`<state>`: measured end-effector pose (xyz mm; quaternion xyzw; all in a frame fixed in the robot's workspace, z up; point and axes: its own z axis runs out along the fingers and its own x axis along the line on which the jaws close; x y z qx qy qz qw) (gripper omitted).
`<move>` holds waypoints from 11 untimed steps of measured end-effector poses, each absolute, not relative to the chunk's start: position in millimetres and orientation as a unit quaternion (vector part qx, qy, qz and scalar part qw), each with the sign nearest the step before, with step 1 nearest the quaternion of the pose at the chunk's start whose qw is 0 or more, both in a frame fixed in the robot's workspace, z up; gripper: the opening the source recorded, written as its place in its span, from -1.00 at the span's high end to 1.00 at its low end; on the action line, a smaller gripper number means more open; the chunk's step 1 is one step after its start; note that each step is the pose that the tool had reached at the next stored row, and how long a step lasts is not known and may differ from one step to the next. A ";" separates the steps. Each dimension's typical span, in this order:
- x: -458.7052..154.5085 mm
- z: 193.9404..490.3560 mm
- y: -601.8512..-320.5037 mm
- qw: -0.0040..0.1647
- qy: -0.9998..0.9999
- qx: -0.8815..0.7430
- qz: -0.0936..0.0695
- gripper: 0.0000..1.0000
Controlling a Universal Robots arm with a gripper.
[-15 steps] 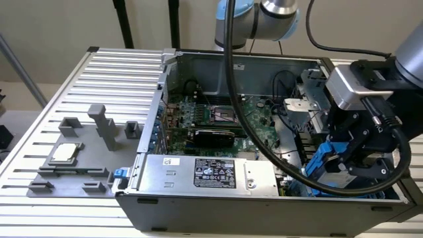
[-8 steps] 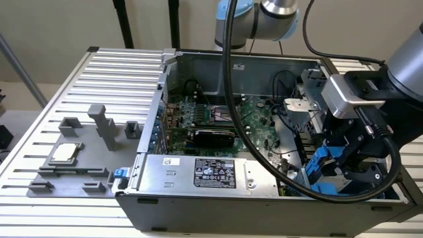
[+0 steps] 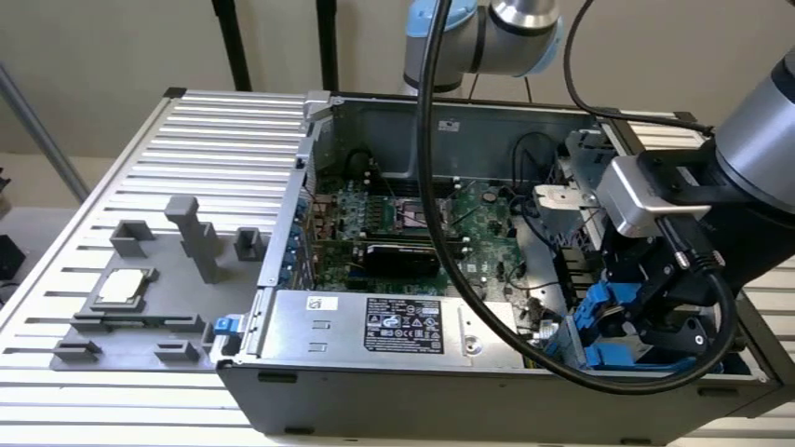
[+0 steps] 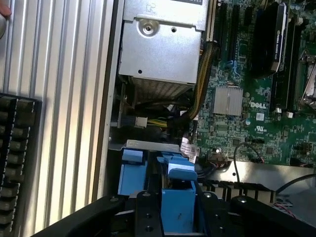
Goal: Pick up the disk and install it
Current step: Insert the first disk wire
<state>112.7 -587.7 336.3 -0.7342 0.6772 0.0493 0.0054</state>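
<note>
The gripper has its fingers closed on the blue frame of the disk, low inside the computer case, at the exterior view's near right.

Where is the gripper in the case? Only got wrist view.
Observer: The gripper is low in the computer case's near corner on the exterior view's right, at the blue-framed disk.
Operator: Fixture?
Observer: The grey fixture tray, on the table at the exterior view's left, holds a small silver chip.
Operator: Cable?
Observer: The black cable drapes from the arm across the open motherboard, then loops to the wrist.
</note>
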 end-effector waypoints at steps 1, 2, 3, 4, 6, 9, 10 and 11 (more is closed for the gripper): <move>112.8 336.3 -587.7 0.005 0.677 -0.734 0.049 1.00; 112.7 336.3 -587.7 0.005 0.677 -0.734 0.049 1.00; 112.7 336.3 -587.7 0.005 0.677 -0.734 0.049 1.00; 112.8 336.2 -587.7 0.006 0.677 -0.734 0.049 1.00; 112.8 336.1 -587.7 0.006 0.677 -0.734 0.050 1.00; 112.8 335.7 -587.5 0.006 0.677 -0.734 0.050 -1.00; 112.8 335.8 -587.6 0.006 0.677 -0.734 0.050 -1.00; 112.8 336.0 -587.7 0.006 0.677 -0.734 0.050 -1.00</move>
